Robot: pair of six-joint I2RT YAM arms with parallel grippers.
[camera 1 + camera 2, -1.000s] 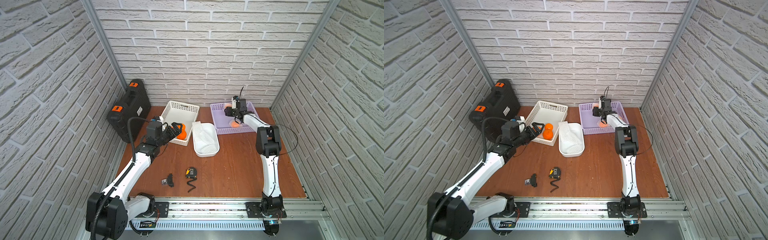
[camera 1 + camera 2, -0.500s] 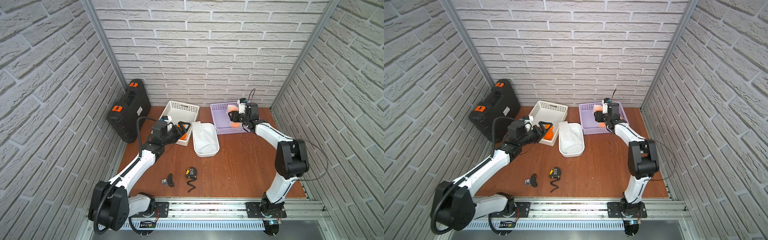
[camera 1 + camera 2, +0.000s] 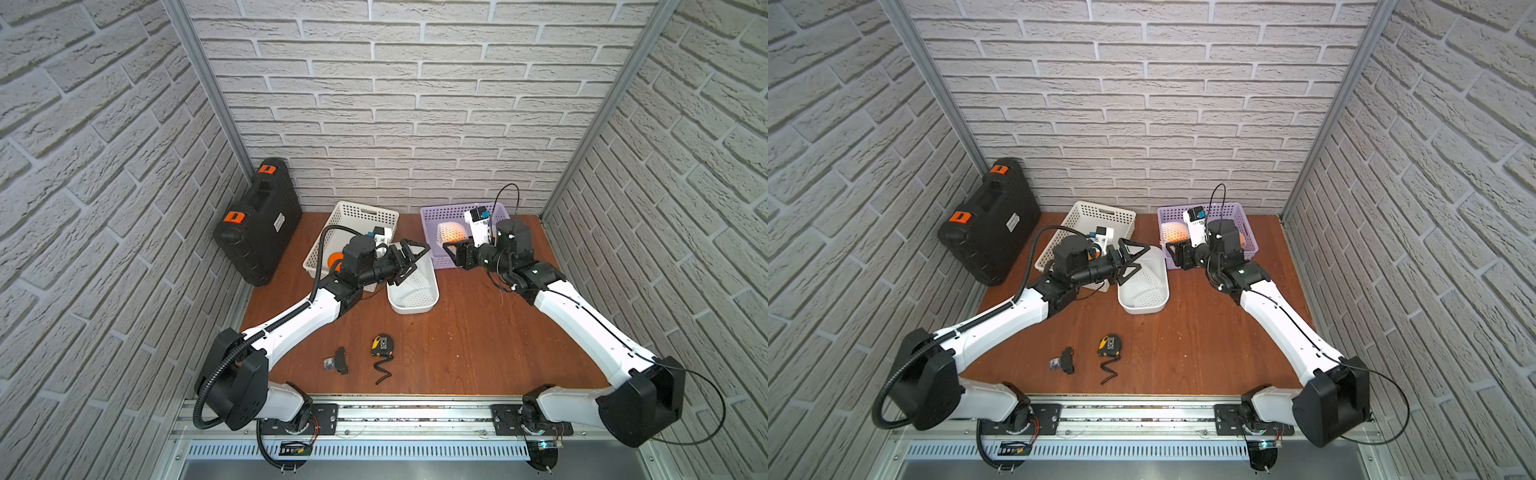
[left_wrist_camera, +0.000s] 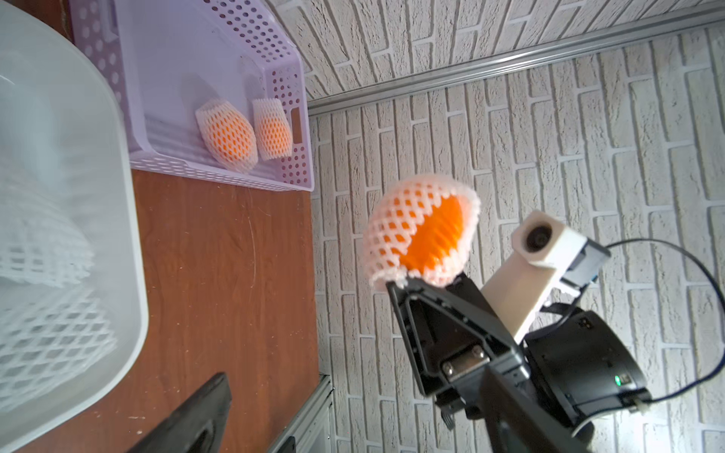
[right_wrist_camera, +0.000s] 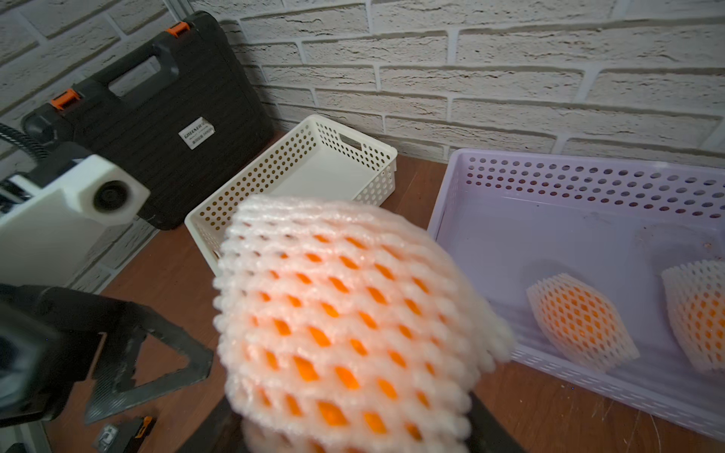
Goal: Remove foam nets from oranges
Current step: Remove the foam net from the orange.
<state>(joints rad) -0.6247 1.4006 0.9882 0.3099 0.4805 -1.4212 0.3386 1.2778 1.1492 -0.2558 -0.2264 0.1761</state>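
The right gripper (image 4: 427, 280) has a netted orange (image 4: 421, 231) clamped between its fingers, jaws about half spread around the fruit. It holds it in the air just off the near rim of the purple basket (image 3: 440, 212), which sits at the bench's far edge towards the right corner. In the right wrist view the foam net (image 5: 345, 333) wraps the fruit all round. From the left wrist one end gapes and bare orange skin shows through.

Facing it is the left gripper (image 3: 413, 259), jaws flung as wide as they go, gripping nothing and touching nothing. It hangs above the white tub (image 3: 415, 309) in the middle of the bench, near the fruit but not on it.

So this looks like the handover for stripping: one arm presents, the other comes in to pull. The next move calls for the left gripper to close the gap and pinch loose foam at the open end, not the fruit beneath. It should then draw the net off while the right gripper holds firm.

Shed nets (image 3: 417, 282) lie in the tub. A bare orange (image 3: 333, 261) sits in the white perforated basket (image 3: 361, 208) at the far edge. Two more netted oranges (image 4: 227, 133) wait in the purple basket, so there's work left.
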